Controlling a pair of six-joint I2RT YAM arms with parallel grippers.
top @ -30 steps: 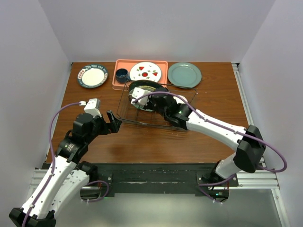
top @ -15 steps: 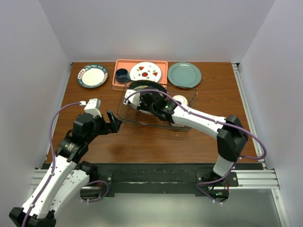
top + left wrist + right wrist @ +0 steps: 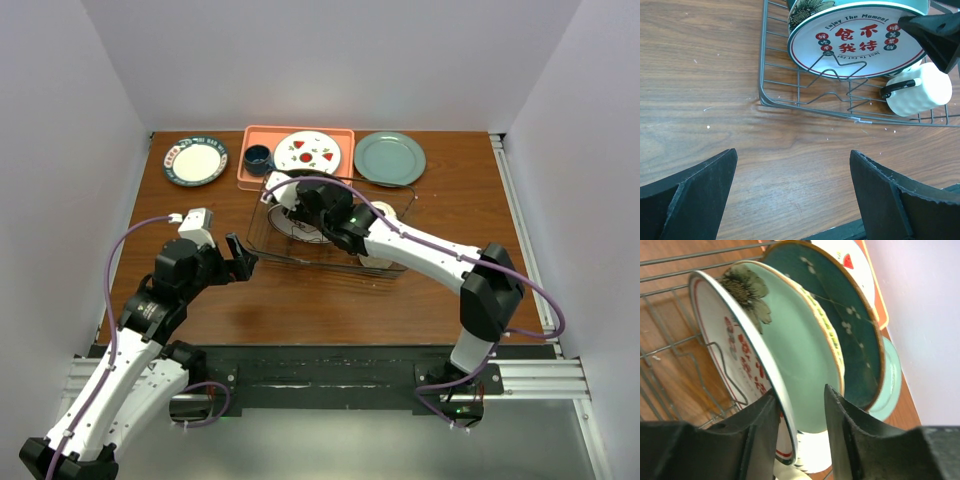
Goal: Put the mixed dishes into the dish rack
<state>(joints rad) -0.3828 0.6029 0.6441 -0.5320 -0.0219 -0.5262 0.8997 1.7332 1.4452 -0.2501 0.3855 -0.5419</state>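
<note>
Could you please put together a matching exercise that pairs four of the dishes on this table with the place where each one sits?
Things:
1. white round plate with a dark patterned rim
2. dark blue cup
3. plain grey-green round plate
4. small white ribbed mug

Places:
A. inside the dark metal wire dish rack
B. on the salmon-pink rectangular tray
C. on the bare wooden table, right of the tray
D. on the bare table, left of the tray

Pairs: 1-D, 2-B, 3-C, 4-A.
</note>
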